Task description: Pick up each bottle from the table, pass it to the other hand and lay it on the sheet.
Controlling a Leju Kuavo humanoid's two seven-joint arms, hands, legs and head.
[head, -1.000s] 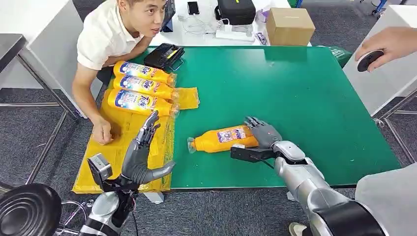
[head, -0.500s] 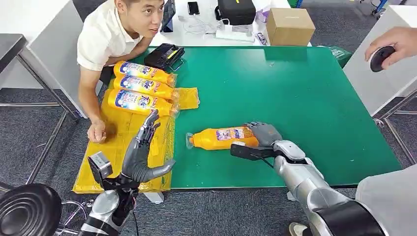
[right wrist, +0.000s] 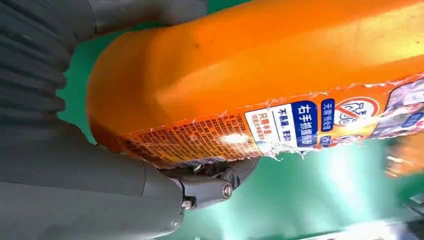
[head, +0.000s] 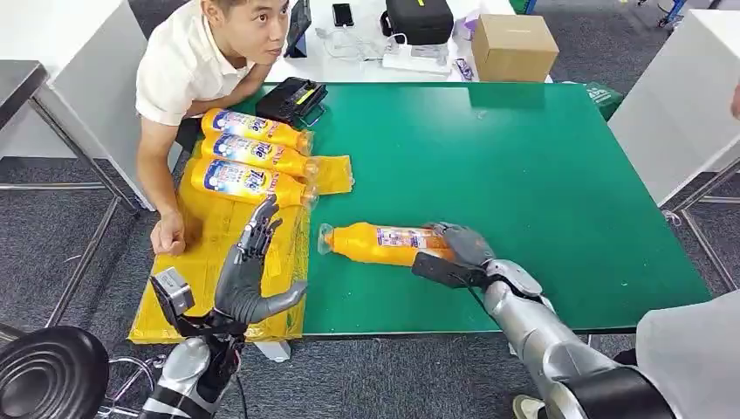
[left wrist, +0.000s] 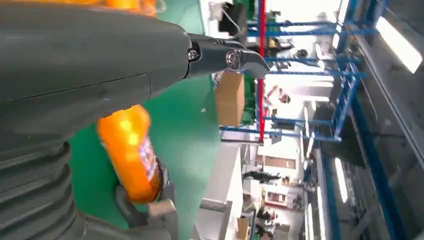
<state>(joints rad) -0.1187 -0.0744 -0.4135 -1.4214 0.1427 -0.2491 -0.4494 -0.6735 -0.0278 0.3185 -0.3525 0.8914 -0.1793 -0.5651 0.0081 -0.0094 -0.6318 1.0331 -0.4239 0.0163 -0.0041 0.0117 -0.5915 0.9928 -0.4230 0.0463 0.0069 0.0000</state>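
While the orange bottle [head: 384, 243] lies on the green counter [head: 541, 175], its long axis runs crosswise, cap toward the yellow sheet [head: 218, 262]. The right hand [head: 462, 249] grasps its base end. The left hand [head: 249, 271], fingers released and spread, waits beside the sheet, nearer the cap

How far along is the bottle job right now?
Three orange bottles already lie on the yellow sheet. The right hand grips a fourth bottle at its base. Left: passing it to the open left hand, then laying it down.
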